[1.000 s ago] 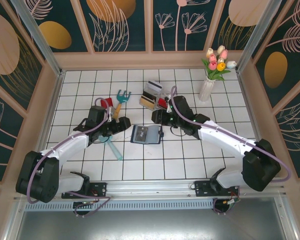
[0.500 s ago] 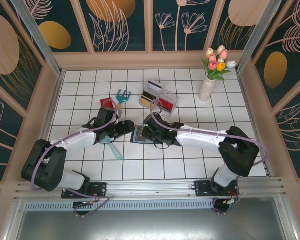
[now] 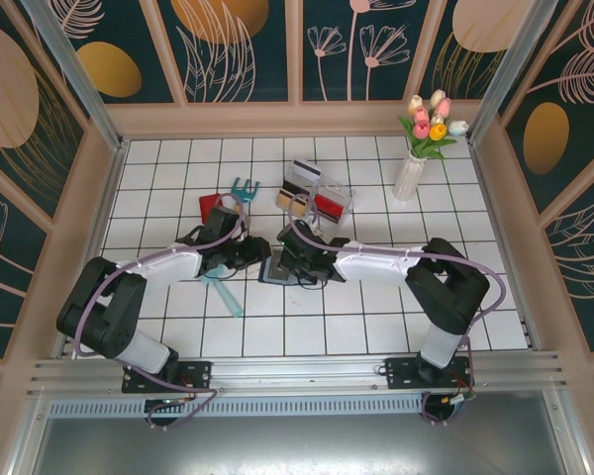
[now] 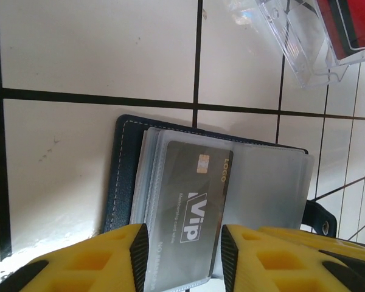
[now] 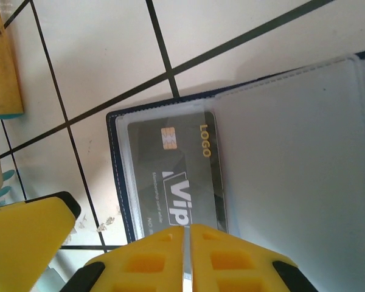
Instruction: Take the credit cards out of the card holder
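Both arms have swung inward since a second ago, when they flanked the card holder from either side; now the left pincer (image 3: pixel 254 253) and the right pincer (image 3: pixel 289 259) meet over it, and both have narrowed. Lying open on the white tiled surface (image 3: pixel 376 317), the navy card holder (image 3: pixel 274 267) sits near the middle, its clear sleeves facing up. On the left wrist view the left pincer (image 4: pixel 184 258) has its yellow fingers apart, hovering at the lower edge of the card holder (image 4: pixel 118 176), and the end of a grey card (image 4: pixel 191 201) marked "Vip" and "LOGO" shows in the gap, tucked in its sleeve. On the right wrist view the right pincer (image 5: pixel 187 261) is closed, pads pressed together at the lower edge of the same grey card (image 5: pixel 176 164), which is inside the card holder (image 5: pixel 292 158); whether a sleeve edge is pinched between them I cannot tell. Behind the holder stands a clear compartment box (image 3: pixel 315 193) holding cards. A vase of tulips (image 3: pixel 416 163) stands at the far right.
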{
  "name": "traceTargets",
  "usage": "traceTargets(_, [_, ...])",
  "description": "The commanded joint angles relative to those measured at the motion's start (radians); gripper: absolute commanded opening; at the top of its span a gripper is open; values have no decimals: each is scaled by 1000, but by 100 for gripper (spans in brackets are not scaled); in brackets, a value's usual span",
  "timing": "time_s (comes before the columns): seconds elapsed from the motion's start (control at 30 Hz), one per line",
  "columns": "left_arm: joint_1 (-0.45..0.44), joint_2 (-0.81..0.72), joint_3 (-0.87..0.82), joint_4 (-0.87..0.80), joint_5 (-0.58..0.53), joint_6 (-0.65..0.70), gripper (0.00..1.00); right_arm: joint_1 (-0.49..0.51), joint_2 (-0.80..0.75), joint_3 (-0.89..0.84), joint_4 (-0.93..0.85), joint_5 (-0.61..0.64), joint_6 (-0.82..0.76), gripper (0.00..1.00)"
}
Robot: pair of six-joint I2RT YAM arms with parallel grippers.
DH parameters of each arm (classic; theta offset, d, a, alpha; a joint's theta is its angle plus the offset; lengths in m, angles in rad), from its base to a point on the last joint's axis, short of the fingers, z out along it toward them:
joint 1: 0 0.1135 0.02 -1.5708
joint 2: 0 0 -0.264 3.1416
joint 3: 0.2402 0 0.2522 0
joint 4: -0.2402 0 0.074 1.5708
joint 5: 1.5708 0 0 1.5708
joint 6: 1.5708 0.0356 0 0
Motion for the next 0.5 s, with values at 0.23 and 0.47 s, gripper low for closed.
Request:
traceTargets(0.23, [-4,60,34,9,38,26,30,-18,69,33,1,-29,-33,13])
traceTargets(0.47, [-12,95,19,68,65,-25,27,-17,82,28,-11,-29,-28,12])
